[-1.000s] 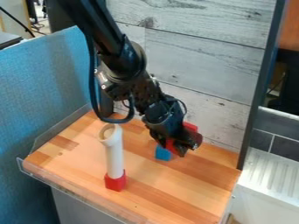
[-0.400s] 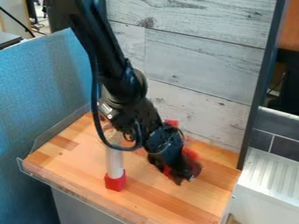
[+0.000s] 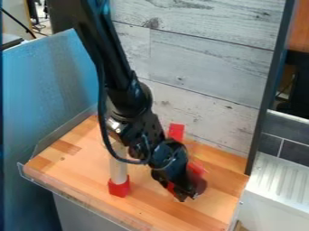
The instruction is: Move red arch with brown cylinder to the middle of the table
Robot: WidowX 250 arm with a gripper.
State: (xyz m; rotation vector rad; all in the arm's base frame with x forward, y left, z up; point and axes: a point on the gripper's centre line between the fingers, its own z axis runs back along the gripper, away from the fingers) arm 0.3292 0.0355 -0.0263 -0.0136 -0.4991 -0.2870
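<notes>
The gripper (image 3: 186, 195) hangs low over the right-centre part of the wooden table (image 3: 151, 205), pointing down and to the right, shut on the red arch. Parts of the red arch (image 3: 196, 168) show on both sides of the gripper, its middle hidden behind the black fingers. The dark reddish-brown cylinder (image 3: 198, 184) sits at the arch, just right of the fingertips. Whether the arch touches the tabletop, I cannot tell.
Left of the gripper a white tube (image 3: 118, 170) stands upright in a red block (image 3: 119, 187), its top partly behind the arm's cable. Another red block (image 3: 176, 131) is behind the arm near the back wall. A clear rim (image 3: 72, 198) edges the table.
The gripper has come forward, toward the camera, carrying the red arch and brown cylinder. The rear red block has come into sight, and the arm now covers the blue block and the tube's top.
</notes>
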